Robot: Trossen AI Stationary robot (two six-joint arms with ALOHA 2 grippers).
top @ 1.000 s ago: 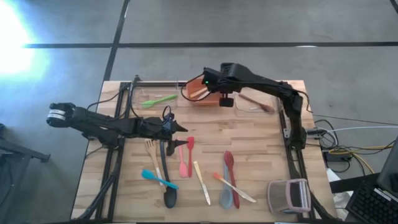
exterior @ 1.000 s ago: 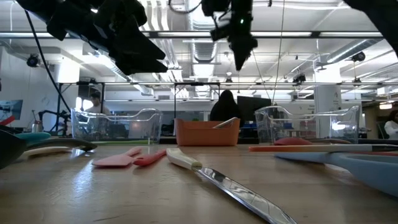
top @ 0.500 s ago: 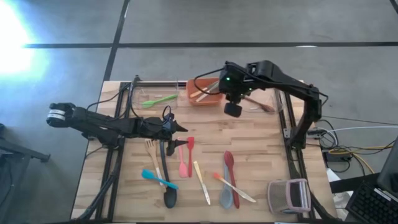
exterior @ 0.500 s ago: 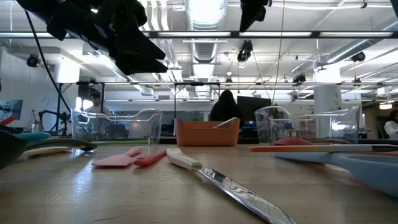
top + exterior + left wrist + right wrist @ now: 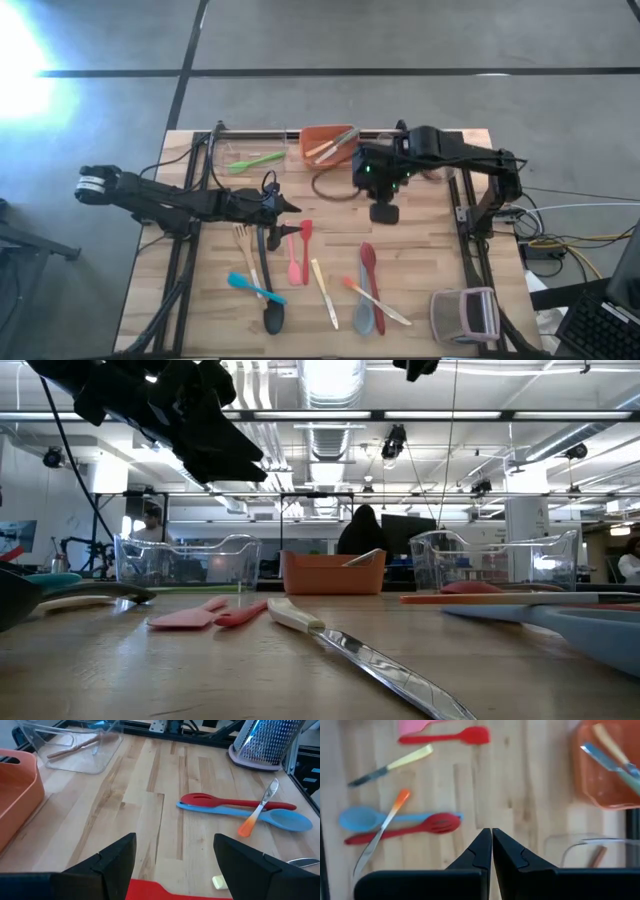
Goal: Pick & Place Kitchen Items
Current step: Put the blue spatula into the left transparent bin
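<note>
Several slim utensils lie flat on the wooden table (image 5: 420,250): a red spatula (image 5: 305,236), a pink spatula (image 5: 293,266), a wooden fork (image 5: 242,240), a black spoon (image 5: 270,300), a teal spoon (image 5: 252,288), a yellow-handled knife (image 5: 324,294), a red slotted spoon (image 5: 368,268) and a blue-grey spoon (image 5: 364,308). My left gripper (image 5: 293,220) hangs open well above the table, near the red spatula's blade (image 5: 175,890). My right gripper (image 5: 385,212) is shut and empty above the bare table middle, its fingers together in the right wrist view (image 5: 491,832).
At the far edge stand an orange bin (image 5: 318,156) holding utensils, a clear bin (image 5: 240,150) with a green utensil (image 5: 255,160), and a clear bin (image 5: 425,170) with a brown utensil. A metal grater (image 5: 465,315) stands near the right front corner.
My right gripper has moved from above the orange bin toward the table's near edge and a little to the right, and now hangs over the table's middle. My left arm has kept still.
</note>
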